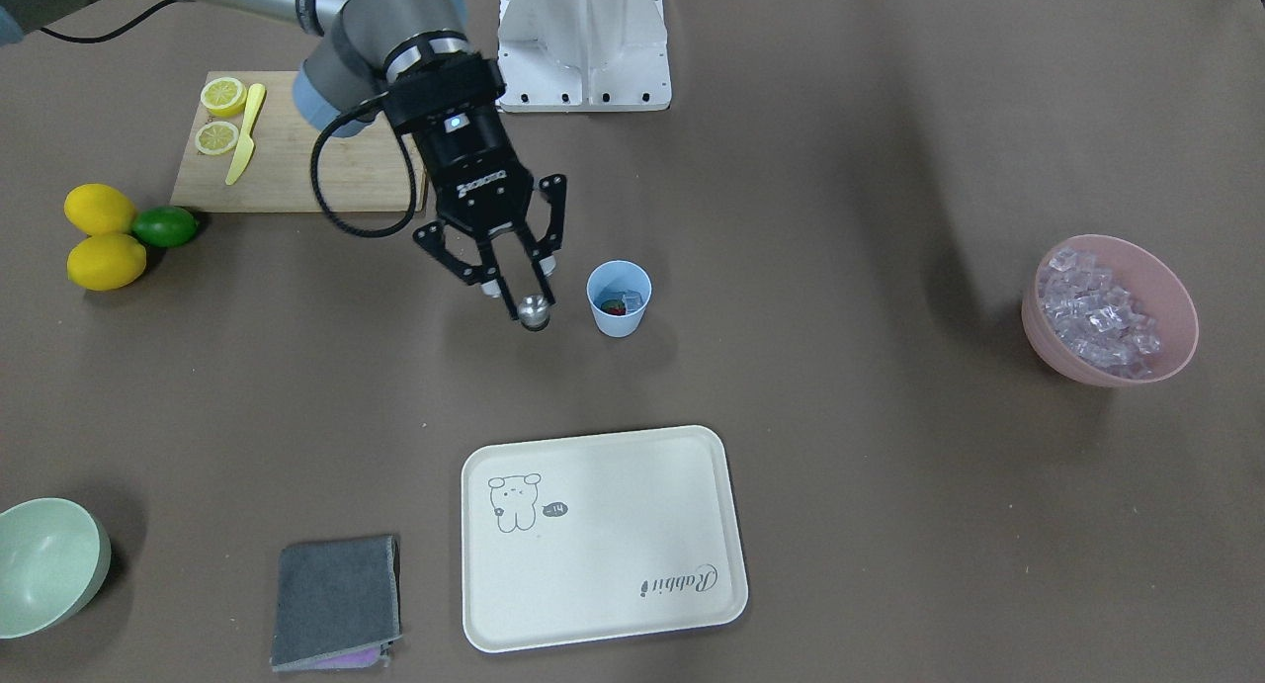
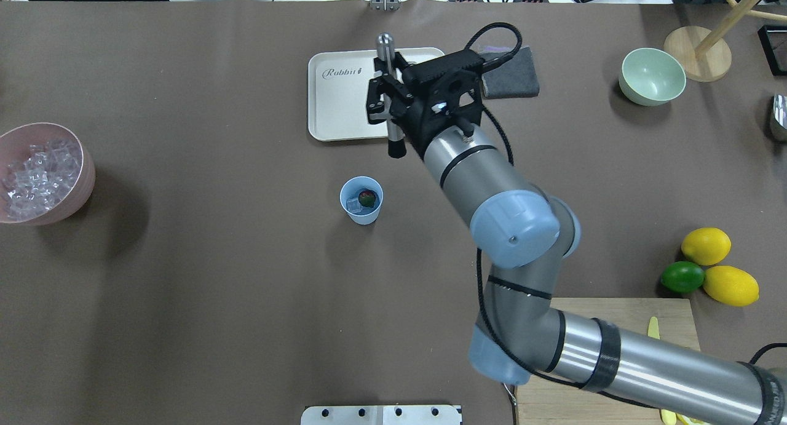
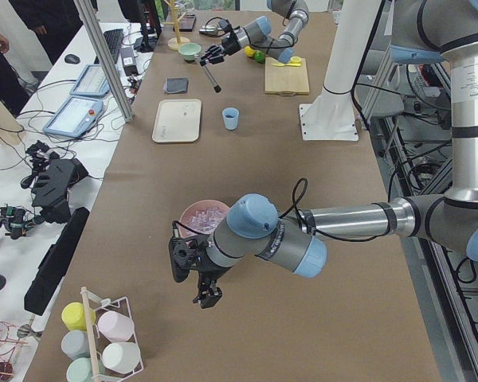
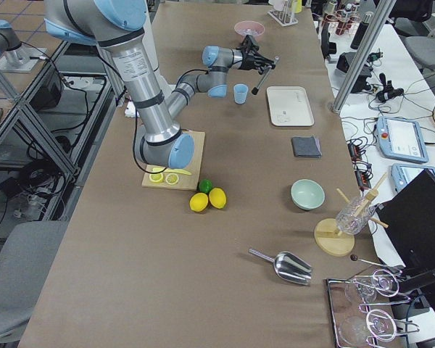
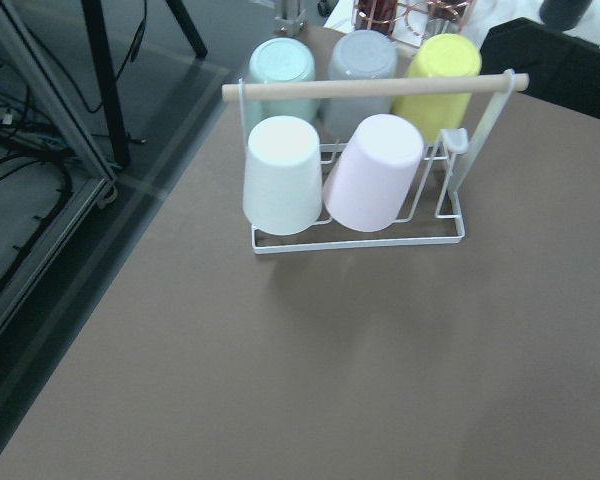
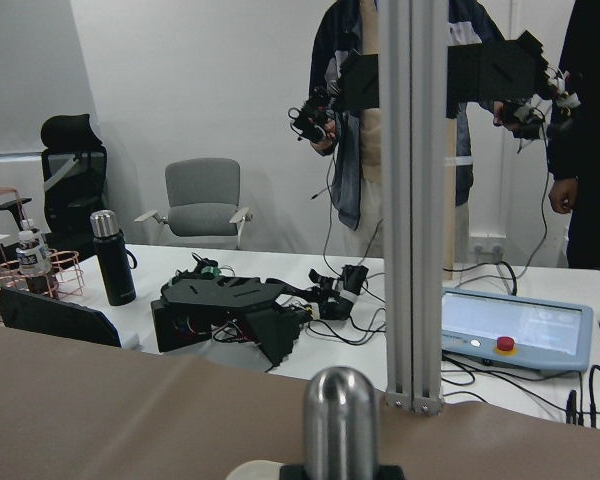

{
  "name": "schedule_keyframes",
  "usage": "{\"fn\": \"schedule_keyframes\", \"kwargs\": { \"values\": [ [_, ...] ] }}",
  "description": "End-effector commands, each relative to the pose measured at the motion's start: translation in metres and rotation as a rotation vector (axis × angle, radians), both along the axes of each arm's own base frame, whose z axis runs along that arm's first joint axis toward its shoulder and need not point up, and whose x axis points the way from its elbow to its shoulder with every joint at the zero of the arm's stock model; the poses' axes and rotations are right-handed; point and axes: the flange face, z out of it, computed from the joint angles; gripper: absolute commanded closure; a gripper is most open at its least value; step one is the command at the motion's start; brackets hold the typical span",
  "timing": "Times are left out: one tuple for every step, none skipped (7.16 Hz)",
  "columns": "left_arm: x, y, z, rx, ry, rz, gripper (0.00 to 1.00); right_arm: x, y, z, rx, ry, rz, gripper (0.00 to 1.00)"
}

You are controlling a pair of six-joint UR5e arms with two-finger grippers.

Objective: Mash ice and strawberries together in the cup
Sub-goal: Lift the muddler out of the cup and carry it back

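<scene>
Left gripper [image 3: 197, 278] hung near the pink bowl [image 2: 86, 179], which held loose ice [image 2: 37, 170]; its fingers were wide open. Mid-table, the cup [image 2: 363, 216] stood upright, containing one strawberry [image 2: 367, 198] and a few clear cubes. To its right, the right gripper [image 2: 386, 99] was clamped on a metal muddler [image 2: 385, 47], tilted, raised above the table, apart from the cup.
</scene>
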Motion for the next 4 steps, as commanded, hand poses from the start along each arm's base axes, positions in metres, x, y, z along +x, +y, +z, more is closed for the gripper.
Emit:
{"fn": "schedule_keyframes", "kwargs": {
  "values": [
    [0.014,0.025,0.0,0.151,0.008,0.082,0.02,0.078,-0.048,0.067,-0.237,0.011,-0.061,1.0],
    [0.017,0.034,0.003,0.195,0.0,0.112,0.02,0.114,-0.065,0.083,-0.346,0.038,-0.145,1.0],
    [0.02,0.042,0.005,0.233,-0.006,0.16,0.02,0.125,-0.072,0.104,-0.438,0.06,-0.234,1.0],
    [0.021,0.046,0.004,0.261,0.016,0.194,0.02,0.134,-0.076,0.113,-0.523,0.074,-0.312,1.0]
  ]
}}
